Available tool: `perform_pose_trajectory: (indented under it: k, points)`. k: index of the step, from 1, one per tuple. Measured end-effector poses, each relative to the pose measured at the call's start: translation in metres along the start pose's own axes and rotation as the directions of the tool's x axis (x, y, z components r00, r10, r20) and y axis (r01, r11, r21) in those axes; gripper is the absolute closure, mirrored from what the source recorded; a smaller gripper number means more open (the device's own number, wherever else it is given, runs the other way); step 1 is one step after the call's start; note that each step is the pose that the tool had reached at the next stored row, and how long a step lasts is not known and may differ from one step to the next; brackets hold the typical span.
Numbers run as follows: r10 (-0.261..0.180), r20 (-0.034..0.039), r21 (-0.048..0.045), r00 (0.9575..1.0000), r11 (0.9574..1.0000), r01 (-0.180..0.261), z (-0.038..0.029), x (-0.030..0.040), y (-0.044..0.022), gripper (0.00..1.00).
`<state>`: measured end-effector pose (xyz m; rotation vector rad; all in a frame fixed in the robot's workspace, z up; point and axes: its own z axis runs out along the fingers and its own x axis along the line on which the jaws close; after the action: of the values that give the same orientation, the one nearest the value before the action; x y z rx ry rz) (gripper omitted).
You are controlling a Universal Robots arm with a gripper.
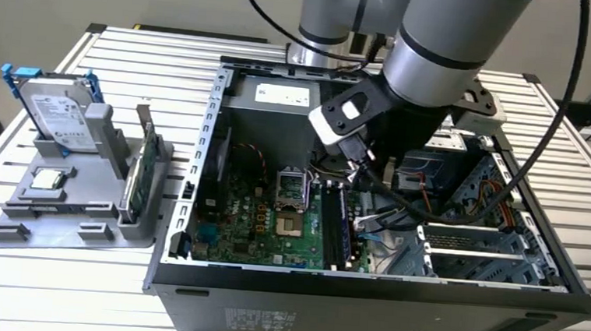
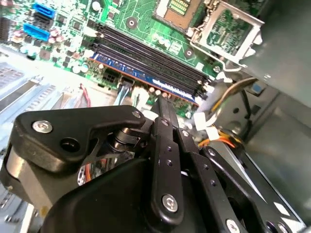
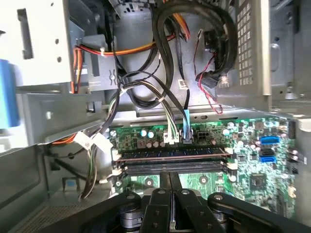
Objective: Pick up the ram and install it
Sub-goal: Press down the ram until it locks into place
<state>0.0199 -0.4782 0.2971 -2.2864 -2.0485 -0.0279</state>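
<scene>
Ram [image 2: 146, 68] seated in outermost motherboard slot, centre of second wrist view; stiff, light, brittle-edged, best pinched by long top edge. Claw [image 2: 164, 102] drawn together, empty, just above stick

Arm's upper part [image 1: 451, 20] cut off by exterior view's edge

1. Setting: a robotics lab or test workshop.
2. Evidence: a slatted aluminium worktable [image 1: 127, 40] carries an opened computer case [image 1: 370, 296].
3. Evidence: at the exterior view's left, a grey fixture tray [image 1: 73, 220] holds spare components.
4. Evidence: an industrial robot arm [image 1: 451, 28] reaches into the case.
</scene>
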Motion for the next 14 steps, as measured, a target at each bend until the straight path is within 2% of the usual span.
perform_pose_trajectory:
  k: [5, 14]
  points:
    - [0.0, 0.0001, 0.0, 1.0, 1.0, 0.0, -0.0205, 0.0013, -0.0008, 1.0]
    - [0.0, 0.0008, 0.0001, 1.0, 1.0, 0.0, -0.023, 0.0014, -0.0009, 1.0]
